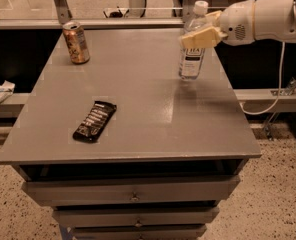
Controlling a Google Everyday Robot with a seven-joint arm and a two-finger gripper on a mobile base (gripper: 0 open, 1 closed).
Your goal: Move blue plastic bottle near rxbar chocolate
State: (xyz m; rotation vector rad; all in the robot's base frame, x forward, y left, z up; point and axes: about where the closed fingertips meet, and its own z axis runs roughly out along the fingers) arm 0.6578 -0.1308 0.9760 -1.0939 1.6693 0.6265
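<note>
The blue plastic bottle [191,59], clear with a white cap and a "TEA" label, is held upright just above the far right of the grey table [153,109]. My gripper [202,33] reaches in from the right at the bottle's shoulder. One cream finger lies across the front of the bottle and the other sits behind it, so the gripper is closed around it. The rxbar chocolate [95,121], a flat black bar with white lettering, lies at the front left of the table, far from the bottle.
A copper-brown drink can [76,43] stands at the far left corner. Drawers [133,194] sit under the tabletop. A metal rail [138,21] runs behind the table. A white cable [278,79] hangs at the right.
</note>
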